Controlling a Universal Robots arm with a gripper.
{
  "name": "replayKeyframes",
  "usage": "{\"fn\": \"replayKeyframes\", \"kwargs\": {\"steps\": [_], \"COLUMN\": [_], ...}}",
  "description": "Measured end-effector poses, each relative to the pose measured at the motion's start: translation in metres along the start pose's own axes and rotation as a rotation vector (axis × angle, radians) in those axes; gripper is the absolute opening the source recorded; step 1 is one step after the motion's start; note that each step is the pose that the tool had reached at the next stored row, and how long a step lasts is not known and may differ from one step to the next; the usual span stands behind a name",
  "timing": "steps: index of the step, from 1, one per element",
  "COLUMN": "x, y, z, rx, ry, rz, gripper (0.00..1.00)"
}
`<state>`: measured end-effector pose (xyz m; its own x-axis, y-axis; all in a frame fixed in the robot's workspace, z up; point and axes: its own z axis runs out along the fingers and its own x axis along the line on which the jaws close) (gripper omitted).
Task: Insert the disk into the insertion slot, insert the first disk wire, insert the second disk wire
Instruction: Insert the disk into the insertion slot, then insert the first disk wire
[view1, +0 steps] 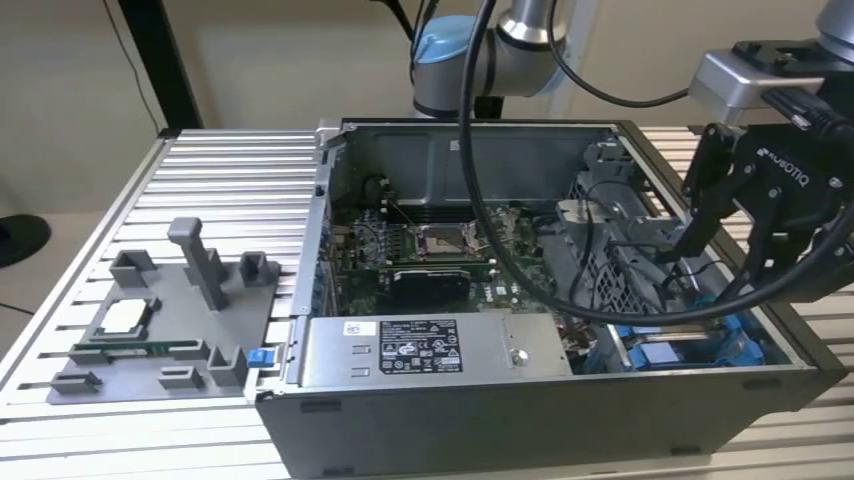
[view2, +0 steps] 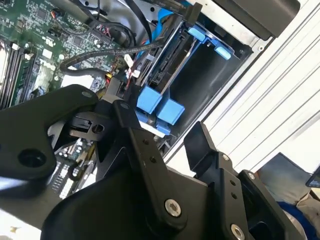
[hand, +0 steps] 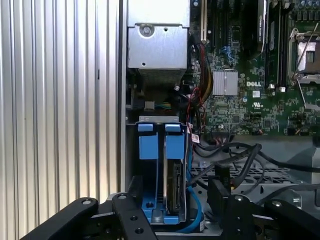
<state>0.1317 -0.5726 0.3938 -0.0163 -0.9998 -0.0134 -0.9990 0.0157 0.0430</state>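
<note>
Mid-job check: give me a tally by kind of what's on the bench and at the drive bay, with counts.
Computer case: 1
Grey power-supply box: 1
Grey fixture plate: 1
Blue tabs on the insertion slot: 2
Pincer, open: 1
Total: 6

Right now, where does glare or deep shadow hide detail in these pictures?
First wrist view: the ribbed table glares nearly white; the inside of the insertion slot is in deep shadow. Second wrist view: that table is washed out too, and the gripper is nearly black. Exterior view: soft, even light, no strong glare.
</note>
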Motion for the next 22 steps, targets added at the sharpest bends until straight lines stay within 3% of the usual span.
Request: {"fn": "replayKeyframes", "kwargs": {"steps": [4, 8, 10, 11, 13, 14, 17, 22], "x": [-0.0079, -0.0246, -0.0326, -0.0351, -0.0380, -0.0387, -0.0408, -0.0430], "y": [0.0038, 0.0061, 0.0072, 0.0081, 0.0098, 0.0109, 0.0143, 0.0237], "z": [-0.0010, -0.0007, -0.0002, 0.0002, 0.0006, 0.0009, 0.0022, 0.0048], "rx": [0.0047, 0.0066, 0.0110, 0.0151, 0.0301, 0.0412, 0.0714, 0.1044], "ry": [-0.0001, 0.0036, 0.0156, 0.0255, 0.0479, 0.0519, 0.0530, 0.0541], "rz": [0.000, 0.000, 0.001, 0.001, 0.002, 0.002, 0.004, 0.007], "gripper": [1.00, 1.00, 1.00, 1.00, 1.00, 1.00, 1.00, 1.00]}}
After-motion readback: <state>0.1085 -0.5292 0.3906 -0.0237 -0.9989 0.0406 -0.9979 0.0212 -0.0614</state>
